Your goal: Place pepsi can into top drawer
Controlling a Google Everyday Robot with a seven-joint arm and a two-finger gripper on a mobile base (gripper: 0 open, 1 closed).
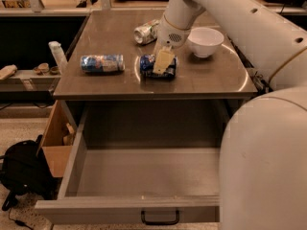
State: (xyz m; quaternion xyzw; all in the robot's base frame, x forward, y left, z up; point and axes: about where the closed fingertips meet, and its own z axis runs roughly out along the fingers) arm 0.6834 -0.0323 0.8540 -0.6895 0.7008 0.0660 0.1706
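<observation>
Dark-blue pepsi can (147,64) is lying on its side on the counter (211,78), upper centre of frame. I am holding the gripper (162,63) down over it for a pickup. One jaw is crossing its near face; whether the jaws are pinching it, I cannot tell. Top drawer (144,174) is standing open below, awaiting it.

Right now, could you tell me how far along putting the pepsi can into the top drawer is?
Done: the wide grey metal top drawer stands pulled open. In hand: the gripper is down at the dark blue pepsi can, which lies on its side on the brown tabletop. Left: lifting it and setting it in the drawer.
</observation>
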